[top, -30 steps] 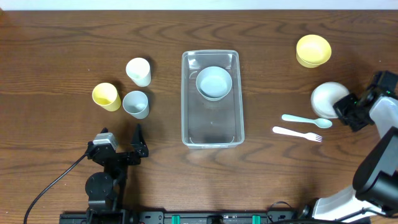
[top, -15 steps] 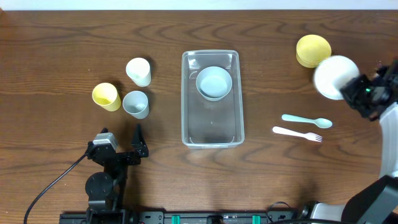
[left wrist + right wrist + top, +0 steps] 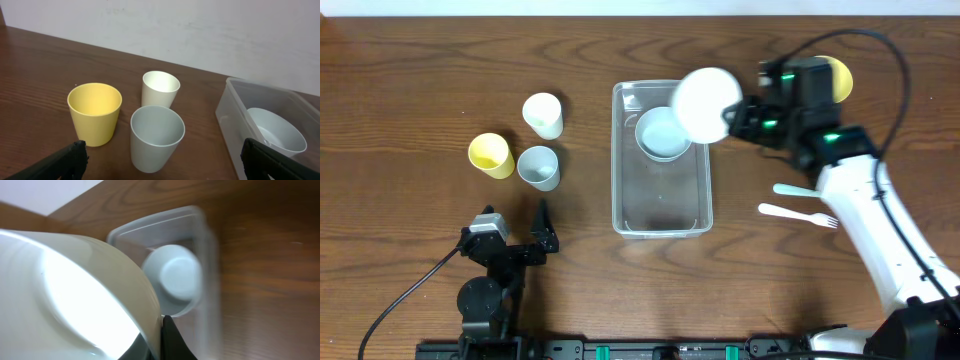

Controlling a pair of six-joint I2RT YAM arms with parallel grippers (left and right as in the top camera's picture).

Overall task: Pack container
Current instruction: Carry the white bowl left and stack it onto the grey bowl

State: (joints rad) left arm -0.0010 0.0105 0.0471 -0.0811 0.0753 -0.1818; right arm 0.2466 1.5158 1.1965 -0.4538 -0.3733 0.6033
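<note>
The clear container point(image 3: 660, 212) lies in the middle of the table with a pale-blue bowl point(image 3: 662, 136) in its far end. My right gripper point(image 3: 732, 118) is shut on the rim of a white bowl point(image 3: 705, 102). The bowl hangs tilted over the container's far right corner. In the right wrist view the white bowl point(image 3: 75, 290) fills the left, pinched at my right gripper point(image 3: 161, 330), with the container point(image 3: 207, 255) and the pale-blue bowl point(image 3: 177, 277) below. My left gripper point(image 3: 515, 226) rests open near the front left, empty.
A yellow cup point(image 3: 490, 155), a white cup point(image 3: 543, 114) and a pale-blue cup point(image 3: 539, 167) stand left of the container. A yellow bowl point(image 3: 840, 78) sits at the far right, partly behind the right arm. A pale-blue spoon point(image 3: 787, 189) and a white fork point(image 3: 798, 212) lie at the right.
My right gripper has lifted the white bowl off the table at the right and carried it left, to above the container's far right corner. The left arm has not moved.
</note>
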